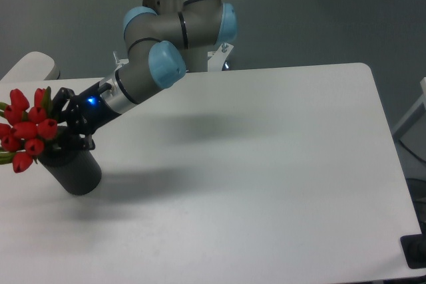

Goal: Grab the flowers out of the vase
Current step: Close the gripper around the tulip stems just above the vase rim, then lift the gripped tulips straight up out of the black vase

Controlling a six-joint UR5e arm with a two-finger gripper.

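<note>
The bunch of red tulip buds with green leaves (26, 131) leans left out of the matte dark grey cylinder vase (74, 171), which stands at the left edge of the white bench (266, 164). The black claw (61, 139) sits at the stems just above the rim and looks clenched on the flowers. To do the lift well, I judge it should draw the stems along their lean so the vase does not tip. No readable writing shows.

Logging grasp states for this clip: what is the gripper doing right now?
Gripper: closed around the base of the flowers, just above the rim of the vase; stems look not yet clear of the vase.
</note>
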